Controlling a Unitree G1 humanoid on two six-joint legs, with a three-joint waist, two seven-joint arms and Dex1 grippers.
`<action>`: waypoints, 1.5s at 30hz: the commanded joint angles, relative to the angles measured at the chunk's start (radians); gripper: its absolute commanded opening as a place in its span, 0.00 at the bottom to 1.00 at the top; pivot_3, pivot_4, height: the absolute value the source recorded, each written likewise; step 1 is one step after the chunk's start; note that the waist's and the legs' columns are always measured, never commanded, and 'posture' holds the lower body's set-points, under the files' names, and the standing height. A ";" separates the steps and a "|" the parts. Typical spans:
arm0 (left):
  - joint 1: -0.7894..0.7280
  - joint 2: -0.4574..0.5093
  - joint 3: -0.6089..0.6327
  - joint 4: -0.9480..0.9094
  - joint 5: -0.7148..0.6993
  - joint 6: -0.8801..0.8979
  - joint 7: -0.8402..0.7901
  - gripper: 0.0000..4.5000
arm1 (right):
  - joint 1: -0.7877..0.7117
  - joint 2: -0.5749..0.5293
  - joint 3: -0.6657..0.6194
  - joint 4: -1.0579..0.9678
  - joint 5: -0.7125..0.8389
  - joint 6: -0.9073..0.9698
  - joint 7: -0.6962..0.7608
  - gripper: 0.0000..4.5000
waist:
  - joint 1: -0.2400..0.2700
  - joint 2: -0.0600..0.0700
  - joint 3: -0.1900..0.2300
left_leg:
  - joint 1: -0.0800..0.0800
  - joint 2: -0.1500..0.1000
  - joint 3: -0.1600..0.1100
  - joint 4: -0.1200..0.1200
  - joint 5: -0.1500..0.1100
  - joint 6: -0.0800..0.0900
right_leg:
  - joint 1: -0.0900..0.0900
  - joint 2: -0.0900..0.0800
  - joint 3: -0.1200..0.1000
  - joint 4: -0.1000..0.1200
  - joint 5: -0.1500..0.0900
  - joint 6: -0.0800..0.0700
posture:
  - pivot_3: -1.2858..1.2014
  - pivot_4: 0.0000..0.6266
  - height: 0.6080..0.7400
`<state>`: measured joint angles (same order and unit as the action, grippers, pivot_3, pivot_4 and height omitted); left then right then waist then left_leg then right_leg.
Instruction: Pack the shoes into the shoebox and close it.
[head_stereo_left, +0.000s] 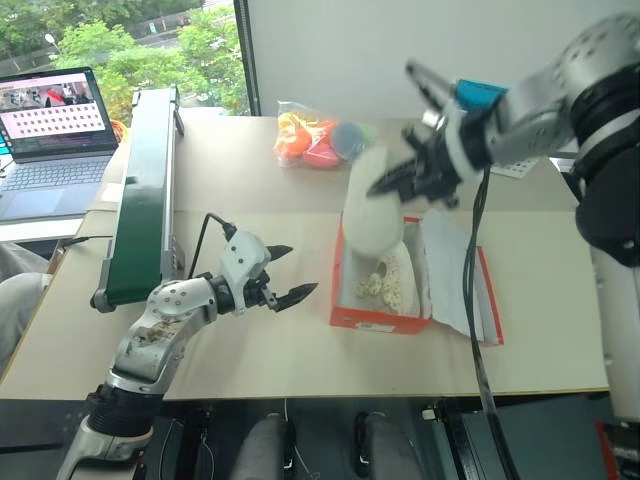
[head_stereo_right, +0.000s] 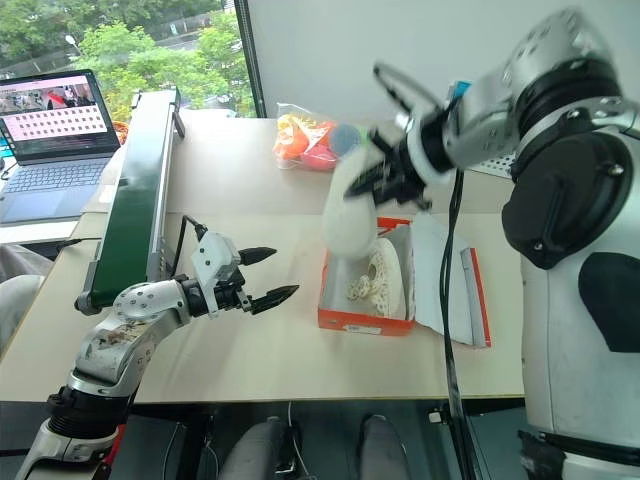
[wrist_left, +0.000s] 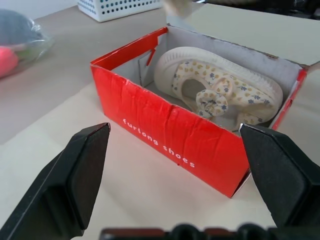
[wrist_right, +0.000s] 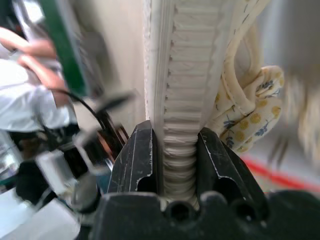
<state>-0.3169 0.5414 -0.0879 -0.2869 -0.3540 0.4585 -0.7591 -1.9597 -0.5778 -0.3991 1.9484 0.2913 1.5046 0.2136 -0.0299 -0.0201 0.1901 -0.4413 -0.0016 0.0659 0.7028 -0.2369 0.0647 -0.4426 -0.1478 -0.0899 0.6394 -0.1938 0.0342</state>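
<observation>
One shoe (wrist_left: 215, 90) lies in the shoebox (head_stereo_left: 375, 318); right gripper (head_stereo_left: 405, 178) pinches the other shoe (head_stereo_left: 372, 205) above it; left gripper (head_stereo_left: 283, 272) jaws wide open.

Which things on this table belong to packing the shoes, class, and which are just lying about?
Belongs to the job:
- shoe in the box
- second shoe, clamped in the right pincer
- red shoebox, lid open

Just lying about:
- bagged toys
- green conveyor
- laptop
- white basket
</observation>
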 joint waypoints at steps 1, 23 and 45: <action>-0.021 0.000 0.009 -0.004 0.011 -0.030 -0.004 0.98 | -0.075 -0.014 -0.009 0.146 -0.037 -0.154 0.039 0.19 | -0.008 0.000 0.000 | 0.000 0.000 0.000 0.000 0.000 0.000 | 0.000 0.000 0.000 0.000 0.000 0.000 | 0.52 0.24 0.76; -0.010 0.003 0.022 -0.051 0.004 0.007 0.017 0.98 | 0.192 0.164 0.006 0.146 -0.146 -0.536 0.135 0.19 | -0.012 0.000 0.000 | 0.001 0.001 -0.002 0.000 0.006 -0.009 | 0.002 0.000 0.000 0.000 0.000 0.001 | 0.52 0.24 0.76; -0.029 -0.002 0.015 -0.048 0.010 0.025 0.029 1.00 | 0.138 0.163 0.105 0.108 -0.258 -0.713 0.270 0.80 | -0.010 -0.001 -0.012 | 0.017 0.000 -0.005 -0.007 0.008 -0.011 | 0.014 0.001 0.000 -0.008 0.000 -0.001 | 0.52 0.24 0.76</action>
<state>-0.3227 0.5411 -0.0829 -0.3149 -0.3422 0.4999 -0.7282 -1.7174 -0.3464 -0.2977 2.0066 0.0414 0.8450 0.4612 -0.0395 -0.0211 0.1781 -0.4252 -0.0013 0.0608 0.6954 -0.2292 0.0536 -0.4284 -0.1469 -0.0901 0.6303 -0.1936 0.0337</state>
